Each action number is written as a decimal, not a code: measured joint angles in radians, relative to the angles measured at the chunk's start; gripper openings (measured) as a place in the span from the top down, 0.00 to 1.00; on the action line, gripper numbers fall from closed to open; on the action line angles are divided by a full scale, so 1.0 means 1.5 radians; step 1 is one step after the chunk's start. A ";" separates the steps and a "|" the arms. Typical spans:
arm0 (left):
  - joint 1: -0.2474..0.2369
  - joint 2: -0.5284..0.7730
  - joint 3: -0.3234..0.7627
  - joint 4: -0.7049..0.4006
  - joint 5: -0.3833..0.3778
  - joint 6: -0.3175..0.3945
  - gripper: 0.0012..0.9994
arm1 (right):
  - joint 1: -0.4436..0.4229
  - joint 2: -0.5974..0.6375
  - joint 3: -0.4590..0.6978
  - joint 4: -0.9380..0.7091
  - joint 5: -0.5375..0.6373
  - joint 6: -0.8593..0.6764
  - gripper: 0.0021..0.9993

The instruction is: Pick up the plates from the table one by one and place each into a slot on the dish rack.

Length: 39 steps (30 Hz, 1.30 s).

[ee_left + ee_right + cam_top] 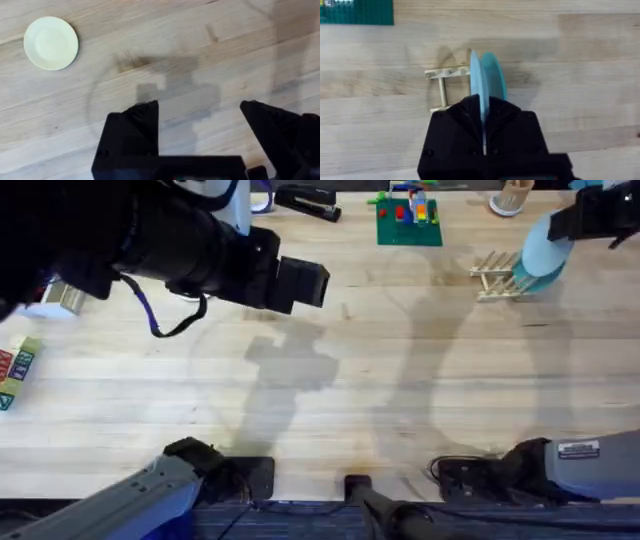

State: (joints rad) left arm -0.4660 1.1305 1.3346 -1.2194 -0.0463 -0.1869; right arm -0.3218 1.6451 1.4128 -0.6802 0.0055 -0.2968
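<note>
My right gripper (580, 225) (482, 107) is shut on the rim of the light blue plate (545, 248) (479, 82), holding it on edge over the right end of the small wooden dish rack (497, 275) (442, 75) at the table's far right. A darker teal rim (496, 75) sits just behind the plate; I cannot tell whether it is a second plate. My left gripper (305, 283) (200, 122) hovers open and empty high above the table (380, 380). The cream-yellow plate (51, 43) lies flat on the wood, well away from its fingers (135, 125).
A green brick baseplate (408, 225) (357, 11) with small bricks lies at the far middle, left of the rack. A black stapler (305, 200) and a wooden holder (512, 198) stand along the far edge. Letter blocks (15, 370) and a tape roll (60, 298) sit at the left.
</note>
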 joint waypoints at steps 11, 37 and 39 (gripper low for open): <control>0.000 0.000 0.000 0.000 0.000 0.000 0.01 | 0.000 0.002 0.000 0.007 -0.002 0.000 0.97; 0.000 0.000 0.000 0.000 0.000 0.000 0.01 | 0.000 0.051 0.000 0.001 -0.002 0.000 0.89; 0.000 0.000 0.000 0.000 0.000 0.000 0.01 | 0.000 0.051 0.000 0.001 -0.003 0.000 0.84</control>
State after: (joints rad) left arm -0.4660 1.1305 1.3346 -1.2194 -0.0463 -0.1870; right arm -0.3218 1.7217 1.4132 -0.6781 0.0016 -0.2967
